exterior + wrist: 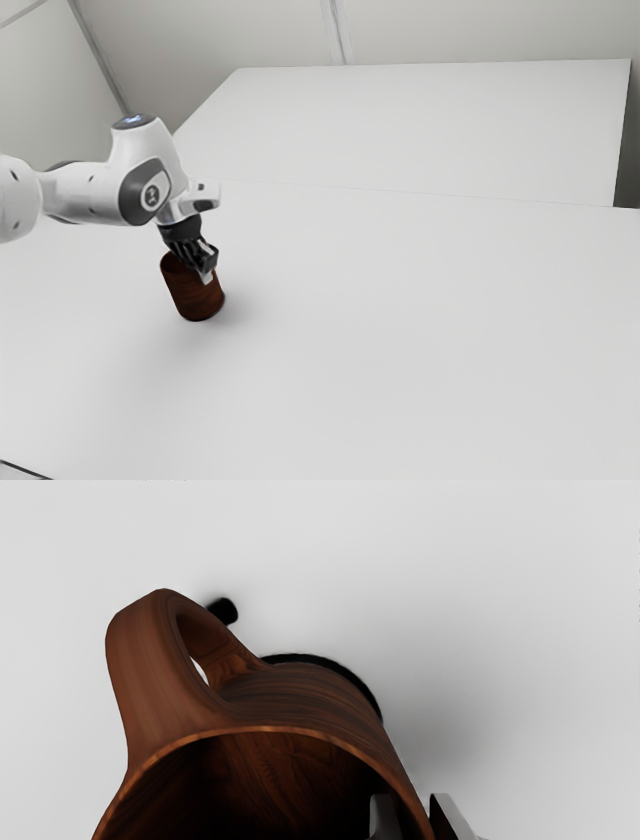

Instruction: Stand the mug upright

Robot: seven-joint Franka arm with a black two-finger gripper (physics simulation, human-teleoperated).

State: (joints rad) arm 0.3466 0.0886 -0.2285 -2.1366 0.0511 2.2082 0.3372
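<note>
The brown wooden mug (193, 298) stands upright on the table (400, 330), its mouth facing up. At its rim is my gripper (206, 272). In the wrist view one finger of the gripper (411, 815) is inside the mug (310, 695) and the other outside, close together with the wall pinched between them. The handle (132, 655) sticks out from the side of the mug, away from the fingers. A dark contact shadow edges the base.
A second white surface (420, 130) lies behind the table, with pale walls beyond. A thin dark edge (22, 469) crosses the exterior view's lower left corner.
</note>
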